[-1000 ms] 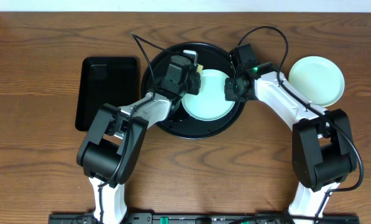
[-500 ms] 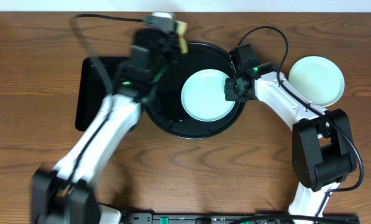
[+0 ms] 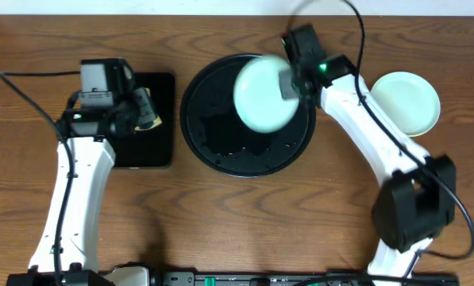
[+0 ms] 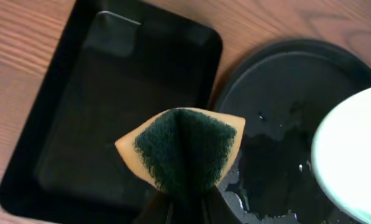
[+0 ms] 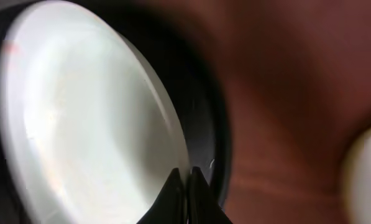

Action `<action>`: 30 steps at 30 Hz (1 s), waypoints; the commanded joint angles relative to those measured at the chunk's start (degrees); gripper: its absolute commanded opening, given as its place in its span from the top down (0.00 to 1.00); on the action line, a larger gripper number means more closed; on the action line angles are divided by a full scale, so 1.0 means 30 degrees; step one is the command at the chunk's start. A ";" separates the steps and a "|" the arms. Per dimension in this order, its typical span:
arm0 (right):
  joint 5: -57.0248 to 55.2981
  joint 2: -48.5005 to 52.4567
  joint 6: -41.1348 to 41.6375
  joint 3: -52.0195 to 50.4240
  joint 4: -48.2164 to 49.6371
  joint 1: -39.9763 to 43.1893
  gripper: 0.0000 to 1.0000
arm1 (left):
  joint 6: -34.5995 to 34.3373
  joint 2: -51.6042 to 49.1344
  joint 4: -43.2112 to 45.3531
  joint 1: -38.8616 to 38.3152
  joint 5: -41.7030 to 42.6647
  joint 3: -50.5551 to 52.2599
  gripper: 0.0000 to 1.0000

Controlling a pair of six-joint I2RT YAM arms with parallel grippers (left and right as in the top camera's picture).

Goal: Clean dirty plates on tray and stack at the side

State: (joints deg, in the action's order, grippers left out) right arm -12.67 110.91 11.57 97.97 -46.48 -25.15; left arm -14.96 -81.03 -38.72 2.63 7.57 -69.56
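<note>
Toward the far edge of the wooden tabletop (image 3: 300,222), the right gripper (image 3: 288,79) stretches in from the right side, arm long and bent. It pinches a glossy light blue round plate (image 3: 260,97), tilted over the large round black tray (image 3: 221,147). Only the right wrist view shows its fingertips (image 5: 170,193) clamping the thin rim. Near the left edge, the left gripper (image 3: 141,111) squeezes a folded yellow sponge (image 4: 185,149), its green face coarse, above the rectangular black tray (image 4: 110,93). A second pale round plate (image 3: 404,102) lies near the right edge.
</note>
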 commanded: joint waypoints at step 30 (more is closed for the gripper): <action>-0.4896 0.0321 -0.1224 0.2419 -0.2645 -0.3570 0.99 | 0.1690 -0.1399 0.0940 -0.1151 0.7482 0.0401 0.92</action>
State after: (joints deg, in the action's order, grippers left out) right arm -44.77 112.05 1.34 105.25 -53.19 -41.34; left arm -10.61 -84.97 -36.73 2.24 27.03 -68.97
